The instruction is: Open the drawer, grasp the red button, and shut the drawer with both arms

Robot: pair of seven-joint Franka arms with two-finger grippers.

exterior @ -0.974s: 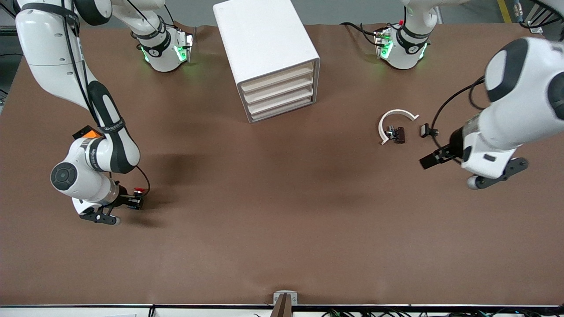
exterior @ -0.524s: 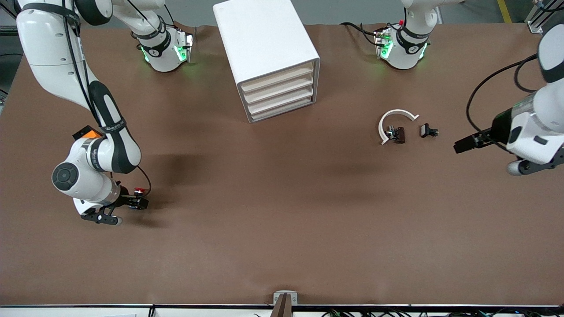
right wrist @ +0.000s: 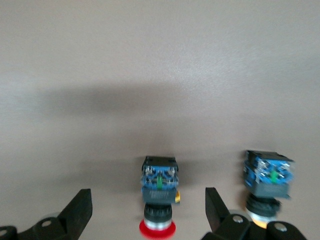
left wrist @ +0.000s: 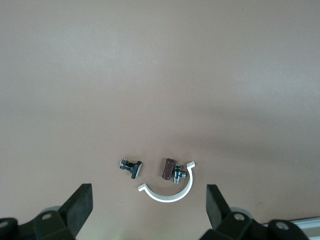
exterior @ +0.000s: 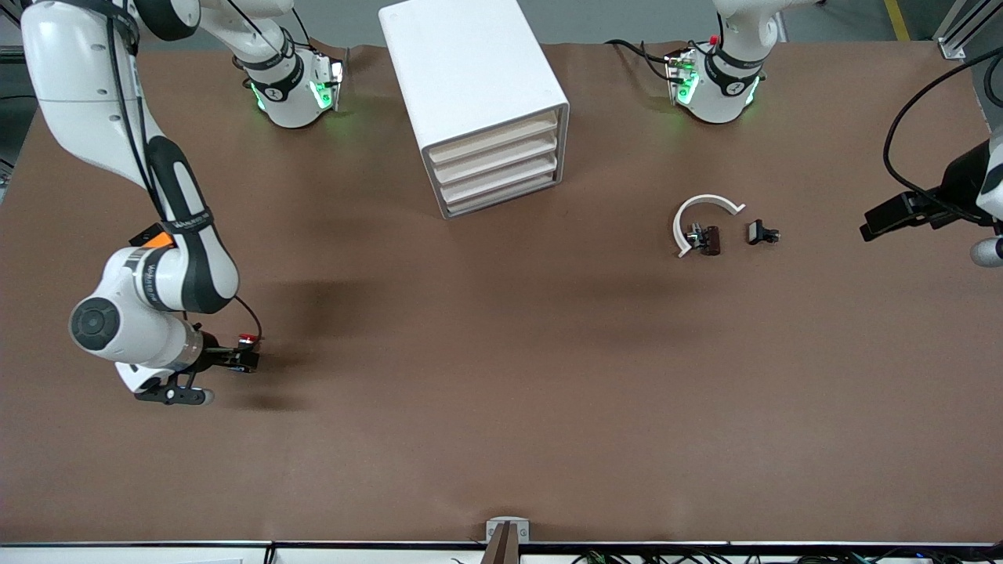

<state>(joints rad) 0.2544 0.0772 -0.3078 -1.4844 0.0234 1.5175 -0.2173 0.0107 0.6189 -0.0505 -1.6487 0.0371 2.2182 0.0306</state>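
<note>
The white cabinet (exterior: 470,78) stands at the table's back middle, with its four cream drawer fronts (exterior: 497,164) all shut. The red-capped button (exterior: 248,339) lies on the table near the right arm's end. My right gripper (exterior: 247,356) is open above it. In the right wrist view the button (right wrist: 158,200) lies below the spread fingers (right wrist: 80,210) and touches neither of them. My left gripper (exterior: 871,227) hangs open and empty over the left arm's end of the table, and it shows as open (left wrist: 148,212) in the left wrist view as well.
A white half ring (exterior: 705,205), a brown piece with a metal fitting (exterior: 705,239) and a small black piece (exterior: 760,232) lie toward the left arm's end. A yellowish-capped button (right wrist: 267,187) sits beside the red one. An orange block (exterior: 159,236) peeks out by the right forearm.
My right gripper has opened and let go of the red button, and has backed off slightly. My left arm has swung away from the ring pieces toward its own end of the table.
</note>
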